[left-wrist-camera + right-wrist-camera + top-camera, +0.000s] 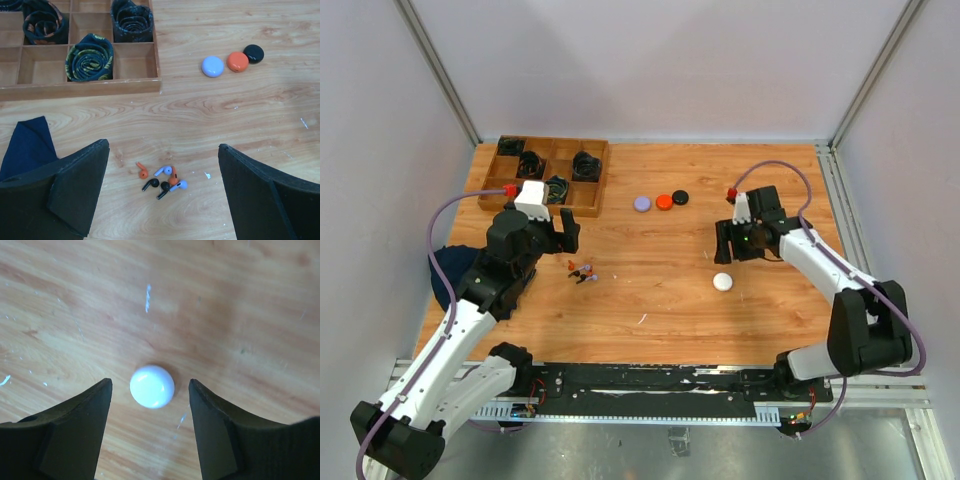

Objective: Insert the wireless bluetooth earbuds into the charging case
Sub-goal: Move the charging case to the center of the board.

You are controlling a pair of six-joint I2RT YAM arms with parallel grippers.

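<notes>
From above, the left gripper [564, 232] hangs spread over the table. The wireless bluetooth earbuds [583, 271] lie in a loose heap near its 5 o'clock. The right gripper [731, 243], also spread, hovers with the white charging case [722, 282] near its 6 o'clock. A lilac case [642, 203], an orange case [663, 201] and a black case [680, 197] sit in a row toward its 10 o'clock.

In the left wrist view, the heap lies between the wide-set fingers [75, 190]. One orange bud [142, 171] sits apart at the heap's 9 o'clock, and the rest touch. That loner looks the cleanest pick; narrowing the jaws before descending should spare its neighbours.

In the right wrist view, the white case is centred between the fingers [75, 425], and its lid seems closed. A square grip across its widest part should keep it from skidding.
</notes>
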